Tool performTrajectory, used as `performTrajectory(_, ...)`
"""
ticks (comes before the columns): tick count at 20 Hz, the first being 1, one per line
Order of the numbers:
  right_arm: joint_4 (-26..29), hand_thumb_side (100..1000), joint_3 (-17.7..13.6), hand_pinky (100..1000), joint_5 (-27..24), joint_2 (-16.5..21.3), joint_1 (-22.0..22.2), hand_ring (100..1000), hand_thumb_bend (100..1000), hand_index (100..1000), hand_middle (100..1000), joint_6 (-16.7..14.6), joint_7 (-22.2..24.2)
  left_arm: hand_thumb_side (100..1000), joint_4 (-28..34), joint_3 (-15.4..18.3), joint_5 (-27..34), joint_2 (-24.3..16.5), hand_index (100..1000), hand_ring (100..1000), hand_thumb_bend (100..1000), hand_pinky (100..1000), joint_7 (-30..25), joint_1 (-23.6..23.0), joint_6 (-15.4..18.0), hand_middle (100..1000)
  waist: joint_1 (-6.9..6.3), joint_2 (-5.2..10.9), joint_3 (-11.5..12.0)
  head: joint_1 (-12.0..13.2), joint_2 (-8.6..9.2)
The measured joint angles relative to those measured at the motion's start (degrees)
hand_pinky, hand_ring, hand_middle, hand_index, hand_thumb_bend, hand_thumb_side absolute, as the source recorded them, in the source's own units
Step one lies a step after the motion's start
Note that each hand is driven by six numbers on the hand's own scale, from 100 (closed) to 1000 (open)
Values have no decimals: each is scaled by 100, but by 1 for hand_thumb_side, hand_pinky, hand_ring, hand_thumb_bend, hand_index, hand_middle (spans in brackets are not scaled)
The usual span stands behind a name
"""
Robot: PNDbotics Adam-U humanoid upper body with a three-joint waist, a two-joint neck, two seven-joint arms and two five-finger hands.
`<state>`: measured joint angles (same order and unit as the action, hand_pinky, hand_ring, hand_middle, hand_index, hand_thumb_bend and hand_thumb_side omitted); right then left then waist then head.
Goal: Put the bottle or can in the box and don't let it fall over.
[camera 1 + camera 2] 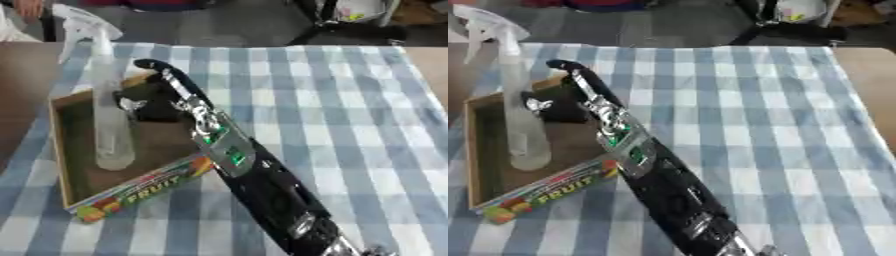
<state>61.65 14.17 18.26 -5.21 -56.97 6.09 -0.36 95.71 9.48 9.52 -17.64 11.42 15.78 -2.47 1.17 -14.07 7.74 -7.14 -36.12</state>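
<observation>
A clear spray bottle (111, 115) with a white trigger head stands upright inside a shallow cardboard box (140, 192) printed with "FRUIT", at the table's left. My right arm reaches in from the lower right, and my right hand (153, 102) hovers over the box just right of the bottle. Its fingers (147, 66) stretch out toward the far left, their tips curving left, not wrapped round the bottle. The thumb side is a dark mass close against the bottle's middle; I cannot tell if it touches. My left hand shows in neither view.
A blue and white checked cloth (324, 115) covers the table to the right of the box. Bare brown tabletop (22, 85) lies left of the box. Dark furniture legs (789, 27) stand on the floor beyond the far edge.
</observation>
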Motion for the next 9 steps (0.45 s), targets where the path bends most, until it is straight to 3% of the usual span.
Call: performTrajectory(9, 819, 339, 33, 808, -433, 679, 285, 858, 351, 903, 921, 221, -17, 541, -1, 28, -18, -45, 774, 534, 746, 866, 30, -60, 3, 710, 3, 8, -76, 67, -1)
